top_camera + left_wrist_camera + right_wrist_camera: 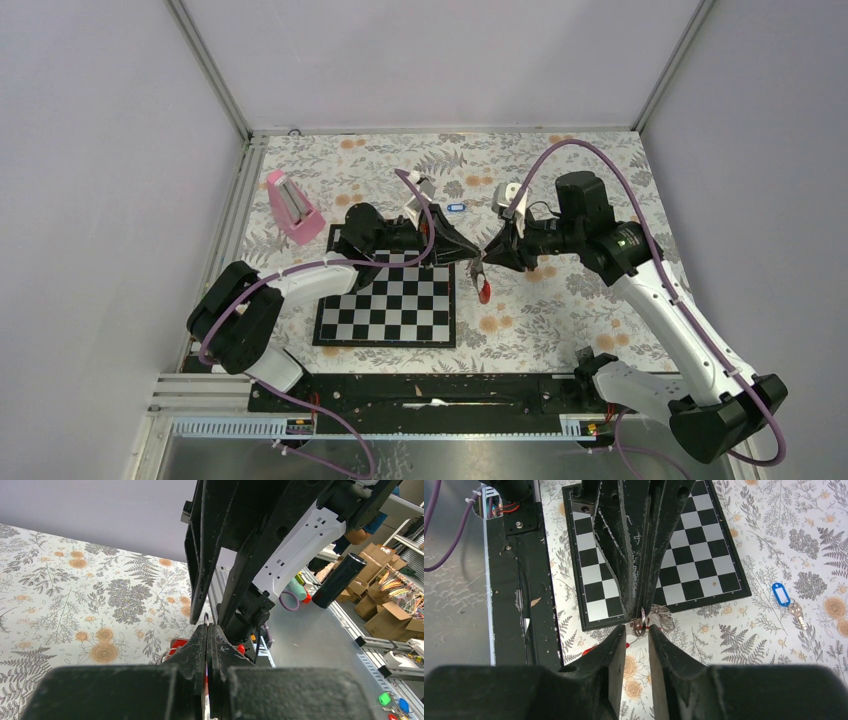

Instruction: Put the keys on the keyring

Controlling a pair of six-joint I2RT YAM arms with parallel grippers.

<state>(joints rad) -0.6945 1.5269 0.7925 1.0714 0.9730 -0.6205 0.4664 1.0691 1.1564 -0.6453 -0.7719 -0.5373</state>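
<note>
My left gripper (pixel 468 250) is shut on the keyring; its thin ring (pixel 206 619) pokes out past the tips and the white-and-red fob shows between the jaws. My right gripper (pixel 492 256) faces it tip to tip, jaws slightly open on either side of the ring (pixel 640 625). A red piece (pixel 483 290) hangs just below both grippers; in the left wrist view it looks like the red tag (pixel 177 644), its key hidden. The blue-tagged key (pixel 456 208) lies on the cloth behind the grippers, also in the right wrist view (pixel 780 594).
A chessboard (pixel 385 305) lies under and in front of the left arm. A pink wedge block (pixel 292 207) stands at the back left. A black rail (pixel 420 390) runs along the near table edge.
</note>
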